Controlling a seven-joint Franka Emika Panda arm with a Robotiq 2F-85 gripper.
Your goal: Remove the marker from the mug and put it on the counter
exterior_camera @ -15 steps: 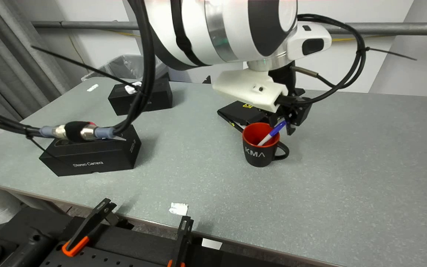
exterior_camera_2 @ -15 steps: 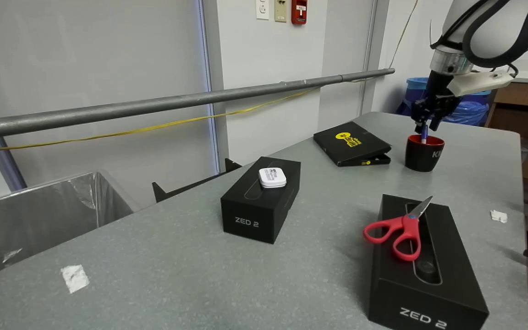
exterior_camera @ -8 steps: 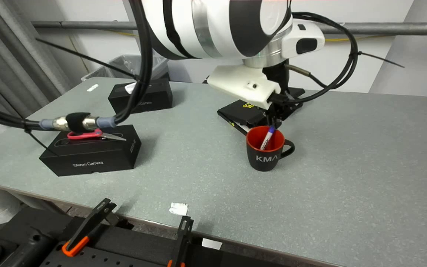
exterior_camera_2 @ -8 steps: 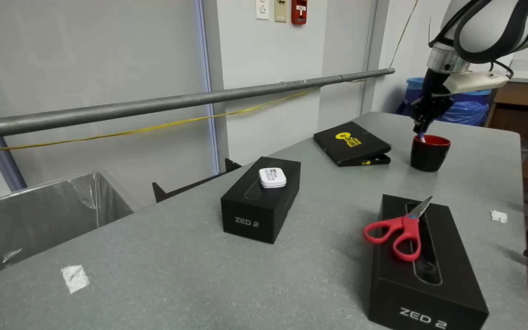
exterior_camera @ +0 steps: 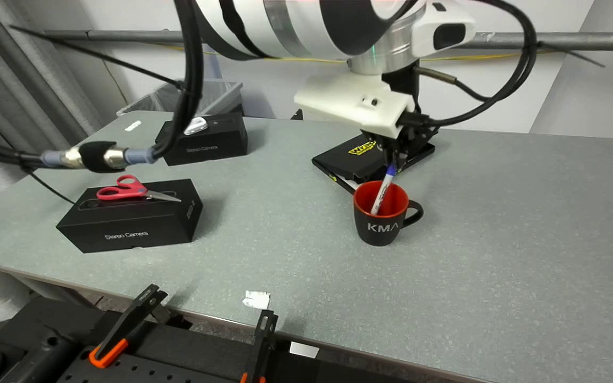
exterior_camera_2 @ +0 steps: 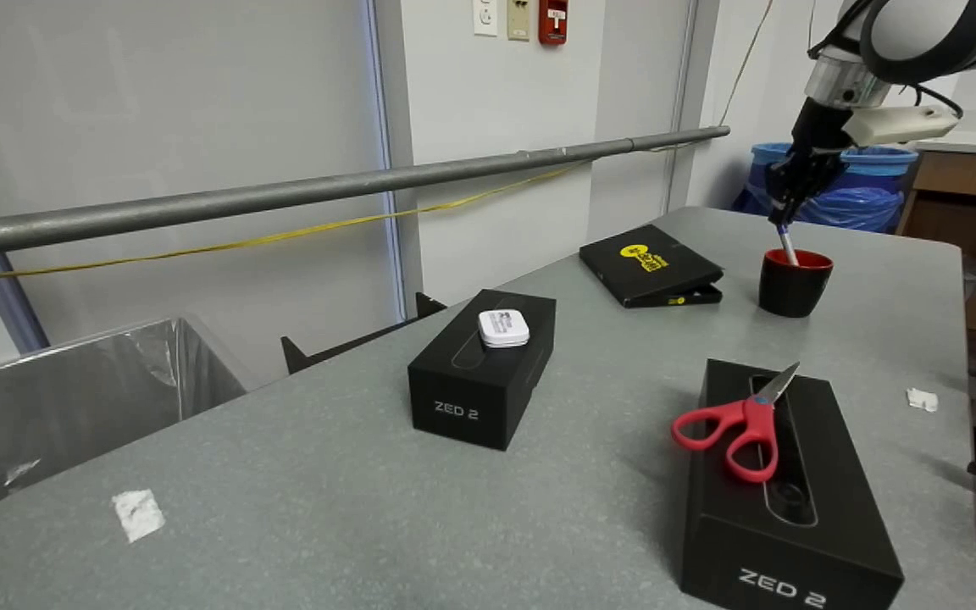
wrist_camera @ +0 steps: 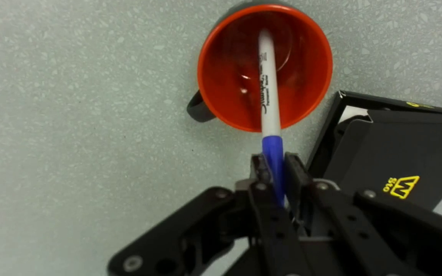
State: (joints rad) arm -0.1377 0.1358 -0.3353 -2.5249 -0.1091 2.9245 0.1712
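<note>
Grips the marker (wrist_camera: 270,117) by its blue end in the hand (wrist_camera: 274,165), tilted partly inside the mug (exterior_camera: 380,226) on the surface (exterior_camera: 477,287), right of the white case (exterior_camera_2: 503,328)

In both exterior views the black-and-white arm (exterior_camera: 309,24) reaches in from above, its wrist (exterior_camera: 383,56) bent downward. The jaws point down at a slant, fingers (wrist_camera: 297,172) close together, a narrow gap between.

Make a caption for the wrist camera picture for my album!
Claw grips a Sharpie permanent marker by its blue end, the white end inside a red-lined mug.
</note>
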